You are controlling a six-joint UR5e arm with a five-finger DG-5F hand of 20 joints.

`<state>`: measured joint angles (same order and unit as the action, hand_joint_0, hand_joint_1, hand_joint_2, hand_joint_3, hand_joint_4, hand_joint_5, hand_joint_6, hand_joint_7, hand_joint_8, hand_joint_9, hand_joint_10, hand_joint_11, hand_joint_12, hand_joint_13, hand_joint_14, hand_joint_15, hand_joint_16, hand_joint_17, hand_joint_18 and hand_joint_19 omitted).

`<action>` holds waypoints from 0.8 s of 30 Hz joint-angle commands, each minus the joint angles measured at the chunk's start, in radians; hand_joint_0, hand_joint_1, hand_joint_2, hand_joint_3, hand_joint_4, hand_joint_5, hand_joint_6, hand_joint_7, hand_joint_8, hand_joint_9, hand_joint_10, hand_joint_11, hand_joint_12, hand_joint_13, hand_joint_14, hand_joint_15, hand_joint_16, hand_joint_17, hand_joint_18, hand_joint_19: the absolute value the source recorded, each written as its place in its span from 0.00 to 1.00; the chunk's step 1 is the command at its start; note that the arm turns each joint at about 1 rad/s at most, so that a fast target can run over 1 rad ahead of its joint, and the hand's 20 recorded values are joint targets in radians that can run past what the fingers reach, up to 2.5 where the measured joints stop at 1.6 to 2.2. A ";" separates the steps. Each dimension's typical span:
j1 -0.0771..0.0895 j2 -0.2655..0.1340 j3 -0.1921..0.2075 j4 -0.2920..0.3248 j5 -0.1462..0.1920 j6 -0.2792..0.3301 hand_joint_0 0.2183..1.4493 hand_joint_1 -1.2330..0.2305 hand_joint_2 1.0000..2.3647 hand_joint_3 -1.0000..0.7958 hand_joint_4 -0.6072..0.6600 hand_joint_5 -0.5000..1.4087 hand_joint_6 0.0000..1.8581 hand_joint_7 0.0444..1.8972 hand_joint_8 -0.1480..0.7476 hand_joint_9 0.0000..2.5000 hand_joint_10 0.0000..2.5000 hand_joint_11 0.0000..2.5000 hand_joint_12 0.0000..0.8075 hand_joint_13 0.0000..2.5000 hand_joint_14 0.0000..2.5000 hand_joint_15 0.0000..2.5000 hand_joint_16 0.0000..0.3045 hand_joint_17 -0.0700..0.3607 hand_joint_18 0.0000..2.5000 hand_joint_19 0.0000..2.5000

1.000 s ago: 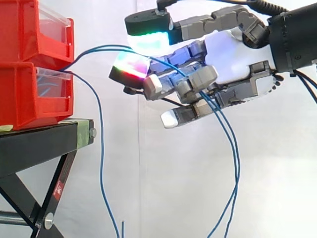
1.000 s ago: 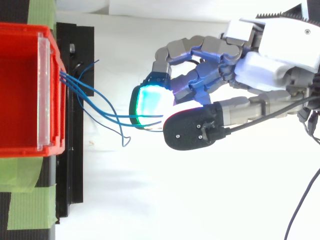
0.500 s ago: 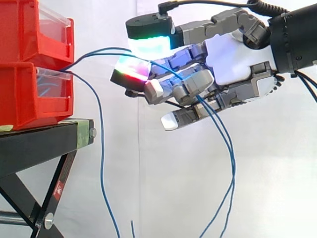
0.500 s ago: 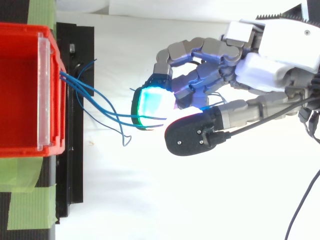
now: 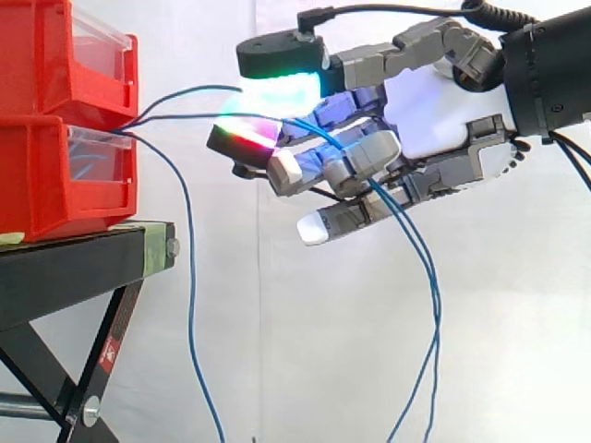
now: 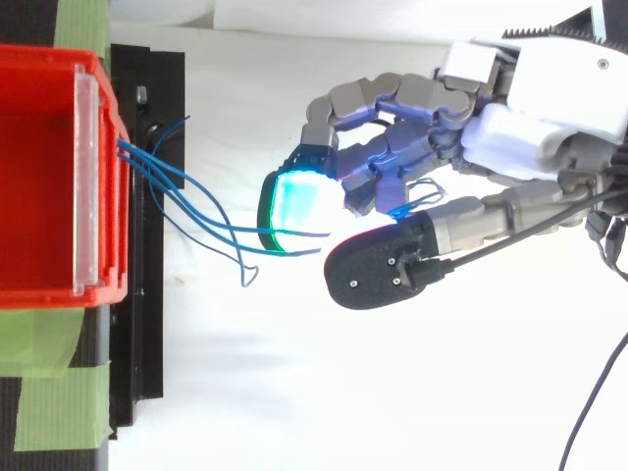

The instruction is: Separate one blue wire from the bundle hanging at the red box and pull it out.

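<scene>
My hand (image 5: 434,111), centre right, clenches two blue wires (image 5: 185,117) from the red box (image 5: 55,175) at left; pulling now risks extracting both, not one.

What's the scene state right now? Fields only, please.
hand: hand level with the red bins, fingers curled round blue wires
blue wires: run from the gap between the stacked red bins into the hand, tails hang below it
loose wire: loose wire hangs from the bins, outside the hand
support: black stand under the bins
progress: not yet pulled out
</scene>
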<state>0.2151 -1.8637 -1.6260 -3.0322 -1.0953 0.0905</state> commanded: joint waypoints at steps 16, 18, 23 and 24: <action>0.001 0.000 0.000 0.003 0.000 -0.002 0.32 0.28 0.01 0.35 0.61 0.13 0.46 0.61 0.48 0.19 0.00 0.63 0.44 0.24 0.51 0.58 0.13 0.37 0.19 0.28; 0.001 0.000 0.000 0.003 0.000 -0.002 0.31 0.29 0.00 0.31 0.61 0.13 0.46 0.61 0.49 0.20 0.00 0.62 0.45 0.24 0.51 0.58 0.14 0.38 0.19 0.28; 0.001 0.000 0.000 0.003 0.000 -0.002 0.27 0.31 0.00 0.28 0.63 0.13 0.45 0.60 0.50 0.20 0.00 0.63 0.45 0.24 0.52 0.57 0.14 0.39 0.19 0.29; 0.001 0.000 0.000 0.003 0.000 -0.002 0.27 0.31 0.00 0.28 0.63 0.13 0.45 0.60 0.50 0.20 0.00 0.63 0.46 0.24 0.53 0.56 0.14 0.39 0.19 0.29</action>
<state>0.2156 -1.8638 -1.6260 -3.0296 -1.0953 0.0890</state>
